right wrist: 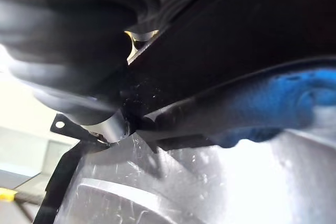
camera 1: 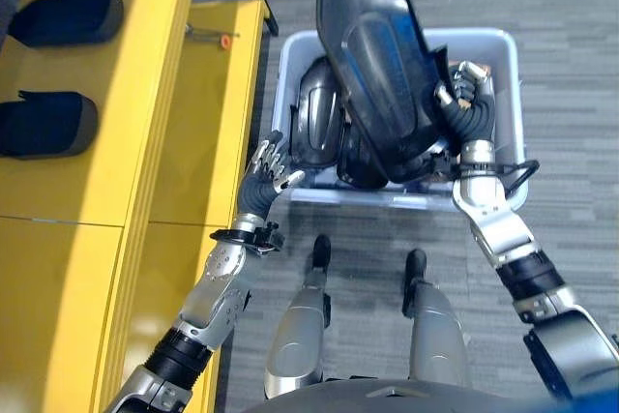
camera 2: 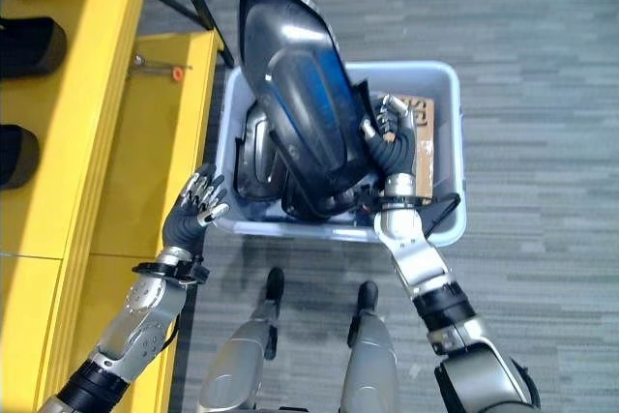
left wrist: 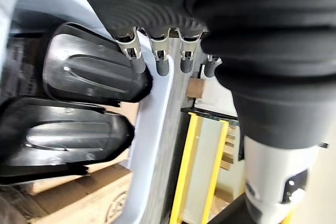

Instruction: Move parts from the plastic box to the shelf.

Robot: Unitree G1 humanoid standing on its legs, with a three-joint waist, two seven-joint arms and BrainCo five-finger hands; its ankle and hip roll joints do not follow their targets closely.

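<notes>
Large black part (camera 2: 300, 113) raised above pale plastic box (camera 2: 445, 79) on grey carpet floor (camera 2: 542, 36), gripped by curled right hand (camera 2: 392, 132). More parts (camera 1: 319, 118) inside box. Left hand (camera 1: 269, 173), fingers spread, at box's near left corner beside yellow shelf (camera 1: 145, 94).

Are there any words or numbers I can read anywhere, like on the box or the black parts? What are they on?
No text here can be read.
Cardboard sheet inside the plastic box: dark print by the right hand, partly hidden, too unclear to read.
Black part held by the right hand: no lettering visible.
Yellow shelf: no label visible.
Left hand, open by the box's corner: no markings.
</notes>
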